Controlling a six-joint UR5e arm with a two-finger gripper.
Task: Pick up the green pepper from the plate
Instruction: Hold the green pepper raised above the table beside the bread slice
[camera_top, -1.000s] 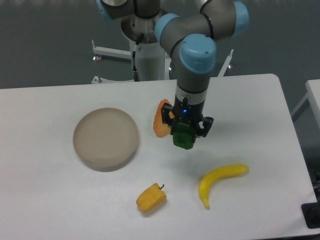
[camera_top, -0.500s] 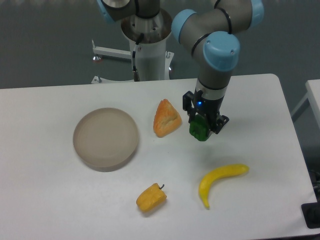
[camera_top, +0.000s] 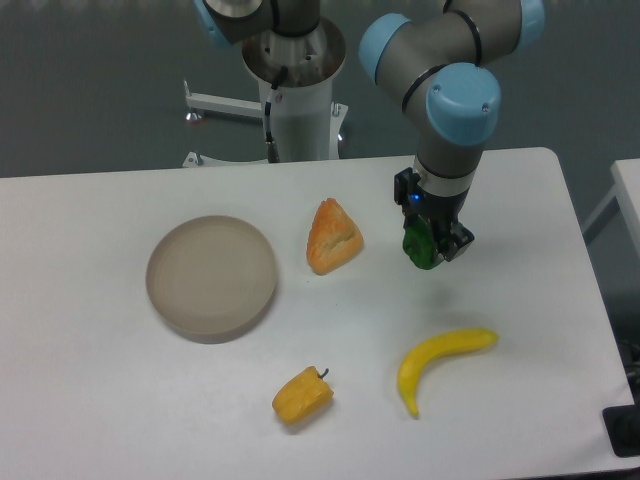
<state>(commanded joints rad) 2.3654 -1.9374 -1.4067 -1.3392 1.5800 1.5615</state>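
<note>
My gripper (camera_top: 430, 252) is shut on the green pepper (camera_top: 420, 247), a small glossy dark-green block, and holds it above the white table at the right of centre. The beige-grey round plate (camera_top: 212, 277) lies at the left of the table, bare, far to the left of the gripper. The fingers hide part of the pepper.
An orange wedge-shaped toy (camera_top: 332, 237) lies between plate and gripper. A yellow banana (camera_top: 440, 364) lies below the gripper. A yellow-orange pepper with a stem (camera_top: 302, 395) lies near the front. The arm's base (camera_top: 295, 90) stands behind the table's far edge.
The gripper has carried the green pepper to the right and slightly away from the orange wedge, farther from the plate. Other objects have not moved.
</note>
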